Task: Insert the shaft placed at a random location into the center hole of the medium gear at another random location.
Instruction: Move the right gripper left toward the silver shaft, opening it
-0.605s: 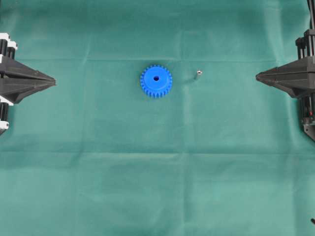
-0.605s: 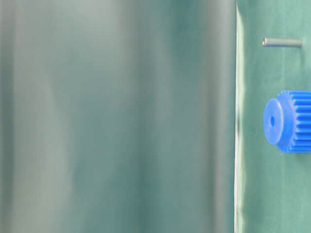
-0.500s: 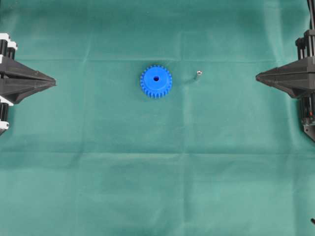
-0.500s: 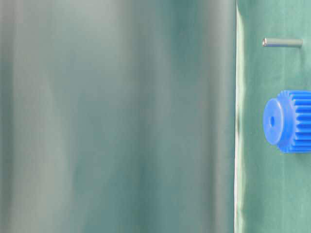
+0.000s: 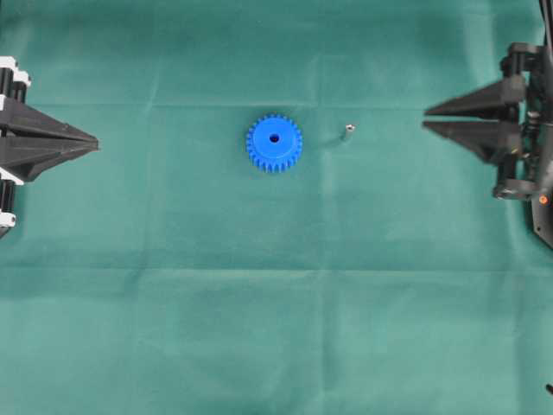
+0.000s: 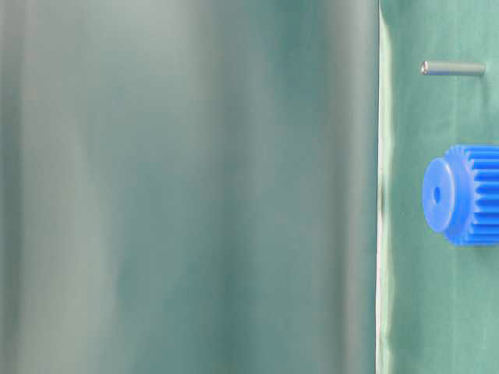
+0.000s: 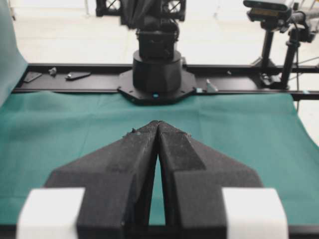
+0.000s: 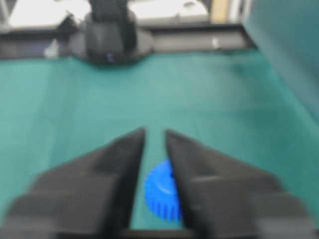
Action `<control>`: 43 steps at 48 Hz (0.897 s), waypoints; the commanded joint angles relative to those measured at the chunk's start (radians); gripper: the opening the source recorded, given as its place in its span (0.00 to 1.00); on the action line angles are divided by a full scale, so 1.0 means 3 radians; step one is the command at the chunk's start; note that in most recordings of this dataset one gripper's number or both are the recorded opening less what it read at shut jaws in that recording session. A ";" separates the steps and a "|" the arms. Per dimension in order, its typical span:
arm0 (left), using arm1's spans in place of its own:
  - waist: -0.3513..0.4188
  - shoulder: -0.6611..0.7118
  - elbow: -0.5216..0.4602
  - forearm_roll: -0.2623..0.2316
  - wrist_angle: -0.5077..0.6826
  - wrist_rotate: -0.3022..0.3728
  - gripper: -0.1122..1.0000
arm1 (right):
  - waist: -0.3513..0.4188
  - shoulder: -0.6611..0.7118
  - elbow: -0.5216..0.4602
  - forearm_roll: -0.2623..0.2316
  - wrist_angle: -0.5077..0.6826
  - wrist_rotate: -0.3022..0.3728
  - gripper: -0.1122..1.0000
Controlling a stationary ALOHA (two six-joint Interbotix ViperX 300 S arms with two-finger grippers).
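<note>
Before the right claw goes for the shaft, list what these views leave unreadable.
- Shaft: a speck in the overhead view.
- Medium gear: cut off by the right edge at table level; in the blurred right wrist view the right claw fingers cover part of it.
- Center hole: depth unreadable.
- Left wrist view: the shut left claw shows neither part.

Gear (image 5: 274, 143) lying flat on the cloth (image 5: 276, 328), a bit toward 12 from centre. Shaft (image 5: 347, 132) just off at its 3 o'clock, not touching.
</note>
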 commanded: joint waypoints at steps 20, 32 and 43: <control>0.0010 0.0026 -0.0082 0.0010 -0.0026 -0.0005 0.10 | -0.0291 0.1386 -0.0036 0.0000 -0.0777 -0.0020 0.89; 0.0010 0.0026 -0.0077 0.0010 -0.0020 0.0000 0.10 | -0.0368 0.2010 -0.0077 0.0036 -0.1110 -0.0020 0.88; 0.0010 0.0026 -0.0077 0.0010 -0.0020 0.0000 0.10 | -0.0394 0.2398 -0.0159 0.0092 -0.1324 -0.0020 0.88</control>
